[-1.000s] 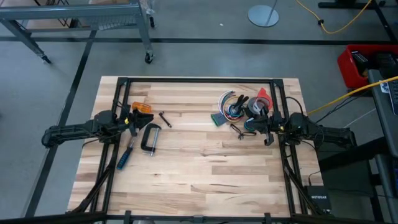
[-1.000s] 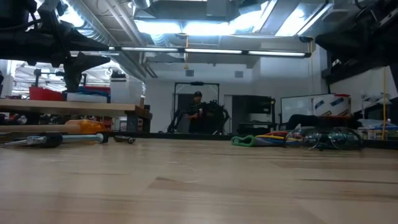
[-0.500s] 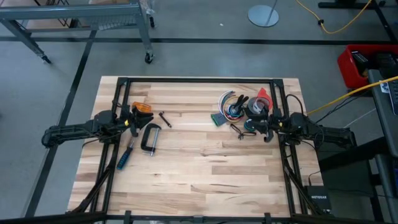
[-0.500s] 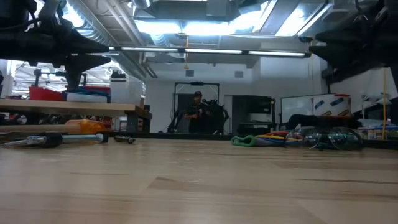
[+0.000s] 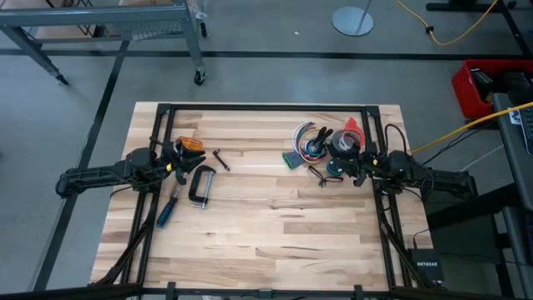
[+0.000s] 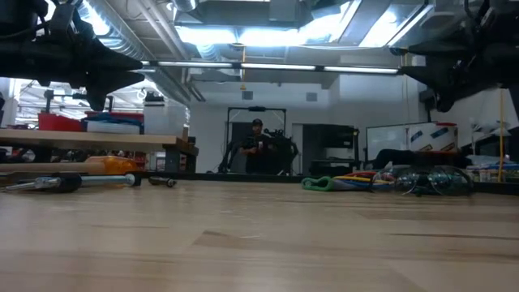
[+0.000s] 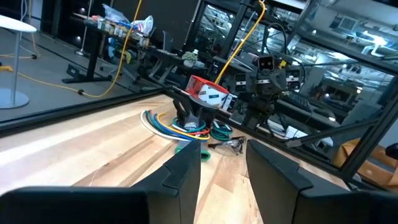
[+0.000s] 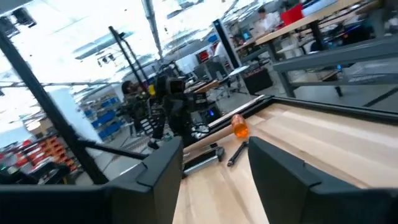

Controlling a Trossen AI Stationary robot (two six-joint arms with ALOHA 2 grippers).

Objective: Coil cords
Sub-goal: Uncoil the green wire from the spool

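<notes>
The cords (image 5: 321,171) lie on the table (image 5: 266,233) at its far right side, beside the tape rolls (image 5: 348,137). The right gripper (image 5: 360,169) hovers just beside them with its fingers apart and empty. The left gripper (image 5: 176,160) waits at the left side near the clamp (image 5: 200,185), its fingers also apart and holding nothing.
</notes>
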